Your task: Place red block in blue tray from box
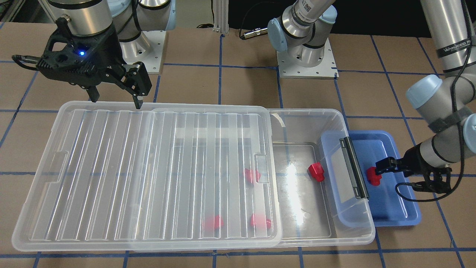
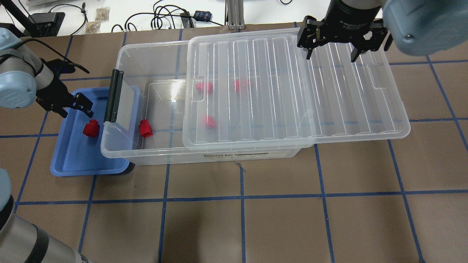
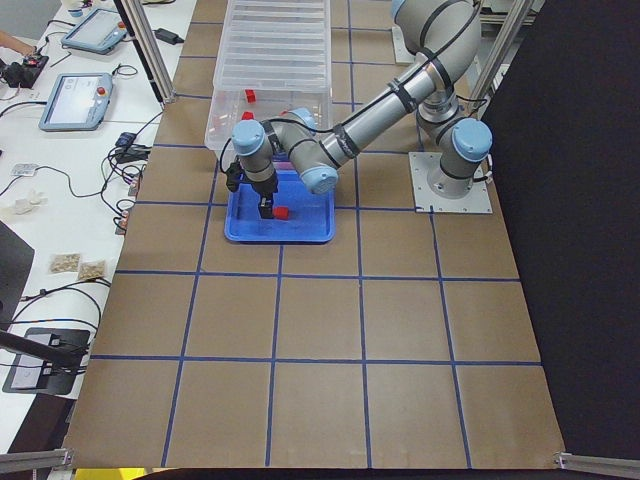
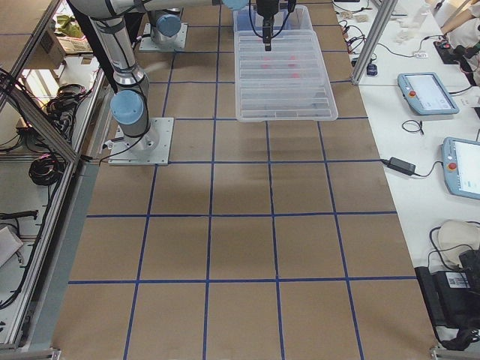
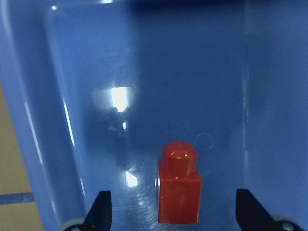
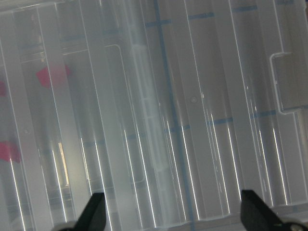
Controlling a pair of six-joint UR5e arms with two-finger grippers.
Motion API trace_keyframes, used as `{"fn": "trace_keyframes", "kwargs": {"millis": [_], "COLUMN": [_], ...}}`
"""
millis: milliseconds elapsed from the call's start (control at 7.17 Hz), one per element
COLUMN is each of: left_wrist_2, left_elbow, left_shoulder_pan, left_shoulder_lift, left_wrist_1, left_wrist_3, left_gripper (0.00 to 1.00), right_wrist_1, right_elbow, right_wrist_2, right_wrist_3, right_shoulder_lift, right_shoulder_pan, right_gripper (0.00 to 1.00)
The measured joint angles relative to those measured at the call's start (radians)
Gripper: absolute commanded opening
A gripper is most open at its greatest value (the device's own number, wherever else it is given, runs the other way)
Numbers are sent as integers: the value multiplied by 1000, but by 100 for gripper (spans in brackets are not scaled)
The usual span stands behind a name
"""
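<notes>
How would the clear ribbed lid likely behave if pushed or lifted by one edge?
The lid looks thin and broad, so probably light and somewhat flexy, though its ribs should stiffen it. It overhangs the box at one end; smooth plastic on plastic would likely slide easily, and pushing further might tip it off.

**A robot lab**

This is a room for testing robots. The left arm (image 3: 370, 115) and the right arm (image 4: 109, 45) are each bolted to the bench (image 2: 278, 219) on a metal plate (image 1: 306, 67). Blue tape lines (image 2: 241, 197) make big squares on the brown top. A white side table (image 4: 420, 195) holds touch screens (image 4: 427, 94) and wires (image 2: 161, 16). A metal post (image 4: 379, 34) stands by it.
</notes>
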Motion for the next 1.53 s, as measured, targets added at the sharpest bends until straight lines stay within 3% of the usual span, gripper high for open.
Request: {"fn": "trace_keyframes", "kwargs": {"millis": [558, 977, 1535], "left_wrist_2": [-2, -5, -7], "left_elbow": [175, 171, 104], "left_shoulder_pan": [-125, -279, -394], "left_shoulder_lift": [164, 295, 342], "left_wrist_1": [-283, -360, -372], "left_wrist_3": [-182, -338, -418], "left_gripper": [100, 100, 100], "right_wrist_1": [-3, 13, -9], "right_elbow": [-10, -10, 5], "right_wrist_2": [-2, -16, -17], "right_wrist_3": [-12, -230, -508], "right_shoulder_lift": [3, 0, 34], "right_shoulder_pan": [-13, -204, -427], "right_gripper": [100, 100, 100]}}
